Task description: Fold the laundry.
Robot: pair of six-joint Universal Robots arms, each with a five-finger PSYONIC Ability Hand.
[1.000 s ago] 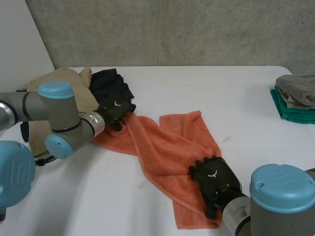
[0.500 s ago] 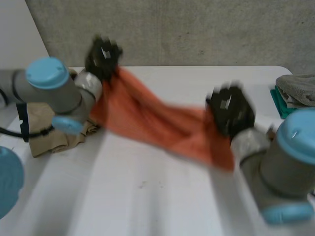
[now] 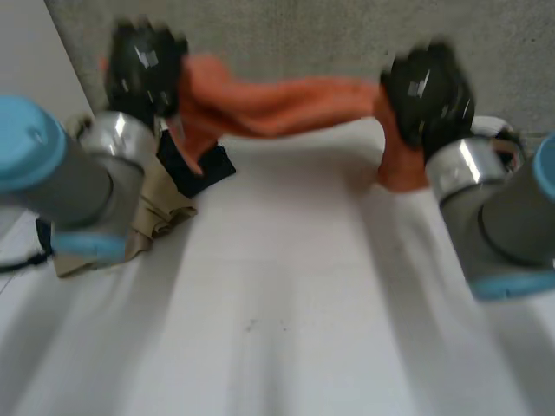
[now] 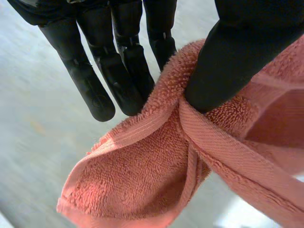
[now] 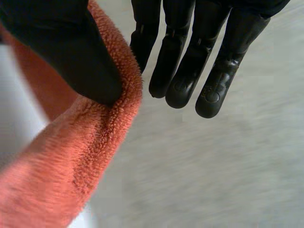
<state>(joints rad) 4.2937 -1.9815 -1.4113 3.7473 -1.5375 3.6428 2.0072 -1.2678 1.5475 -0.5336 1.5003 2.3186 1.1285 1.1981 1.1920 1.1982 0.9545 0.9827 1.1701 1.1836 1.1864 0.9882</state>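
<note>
It looks like a robot lab or test room: a bare grey concrete wall (image 3: pixel 295 39) behind a plain white table (image 3: pixel 286 321), a robot arm (image 3: pixel 69 186) on each side (grey joints, light-blue caps), and a heap of clothes (image 3: pixel 160 208) on the table.

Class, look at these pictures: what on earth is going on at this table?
A two-armed robot holds an orange towel in the air, stretched between its hands above the white table. The left hand pinches one end and the right hand the other. A beige cloth and a black garment lie near the left arm.
</note>
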